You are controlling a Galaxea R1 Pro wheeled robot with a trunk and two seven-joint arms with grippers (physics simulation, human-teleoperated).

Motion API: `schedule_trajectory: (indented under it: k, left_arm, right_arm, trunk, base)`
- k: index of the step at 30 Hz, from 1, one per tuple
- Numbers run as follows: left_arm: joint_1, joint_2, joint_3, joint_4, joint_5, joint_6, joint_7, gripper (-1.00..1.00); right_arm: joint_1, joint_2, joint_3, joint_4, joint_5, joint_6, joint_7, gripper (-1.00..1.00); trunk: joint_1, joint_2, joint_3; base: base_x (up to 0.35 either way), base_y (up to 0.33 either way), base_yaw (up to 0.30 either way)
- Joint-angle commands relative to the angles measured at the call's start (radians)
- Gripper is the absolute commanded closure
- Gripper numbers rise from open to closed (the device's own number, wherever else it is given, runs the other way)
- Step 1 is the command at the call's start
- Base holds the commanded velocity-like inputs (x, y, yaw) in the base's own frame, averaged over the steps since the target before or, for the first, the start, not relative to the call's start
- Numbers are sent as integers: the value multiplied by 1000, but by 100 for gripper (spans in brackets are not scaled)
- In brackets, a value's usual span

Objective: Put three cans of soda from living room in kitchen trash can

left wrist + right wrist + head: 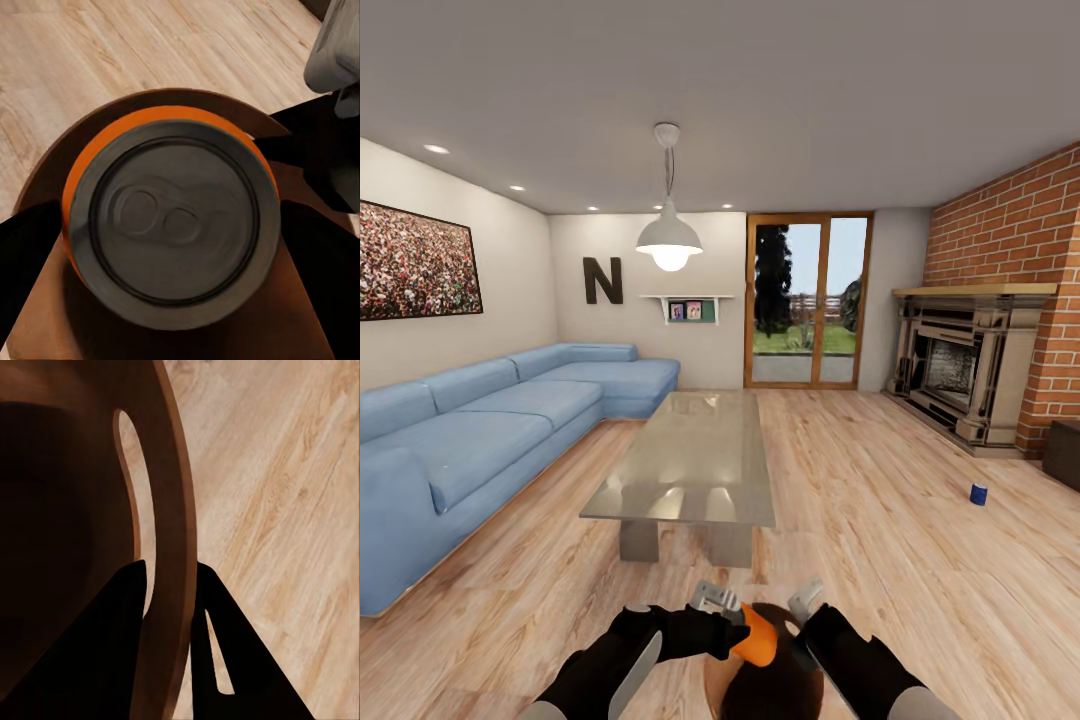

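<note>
The left pincer (732,610) is clamping the orange can (758,638) by its sides; light, slick and dentable, I judge. The right pincer (171,585) is pinching the brown basket's rim (176,510).

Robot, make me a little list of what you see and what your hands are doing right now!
room: living room, wooden floor
left gripper: shut on the orange can
right gripper: shut on the rim of the brown bin
orange can: over the bin's opening
blue can: upright on the floor near the fireplace
third can: not spotted
glass coffee table: straight ahead
blue sofa: beside the table
</note>
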Motion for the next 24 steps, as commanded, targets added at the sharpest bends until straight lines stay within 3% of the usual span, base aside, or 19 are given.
schedule_trajectory:
  k: [1, 24]
  left_arm:
    - [0, 0, 0, 0, 0, 0, -1, 100]
    - [1, -1, -5, 8, -5, -1, 3, 100]
  right_arm:
    - [0, 1, 0, 1, -24, 1, 8, 100]
    - [0, 4, 3, 1, -22, 2, 8, 100]
  trunk:
    - [0, 0, 0]
    - [0, 0, 0]
  base:
    - [0, 0, 0]
    - [0, 0, 0]
